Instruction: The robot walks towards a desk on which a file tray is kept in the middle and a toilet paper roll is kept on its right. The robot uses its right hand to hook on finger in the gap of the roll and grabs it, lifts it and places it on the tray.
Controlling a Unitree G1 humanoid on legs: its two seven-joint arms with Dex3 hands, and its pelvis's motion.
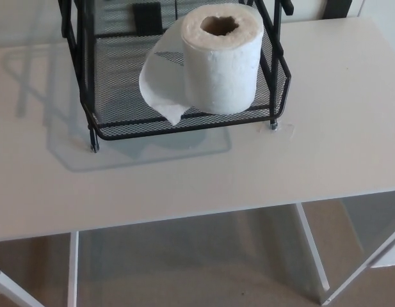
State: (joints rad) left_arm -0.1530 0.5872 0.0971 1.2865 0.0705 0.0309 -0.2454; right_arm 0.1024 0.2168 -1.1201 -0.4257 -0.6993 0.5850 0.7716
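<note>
Neither hand shows in the head view, so whether either one's fingers are apart or closed cannot be told, and no hand can be judged nearer to anything. The toilet paper roll (pixel 219 61) stands upright in the black mesh file tray (pixel 120 125), toward its front right corner, its long axis vertical and the core hole facing up at the camera; a loose sheet hangs from its left side down toward the tray's front rim. The tray sits on the white desk (pixel 184 185). Judging by this, the placing looks done and nothing remains to grasp
</note>
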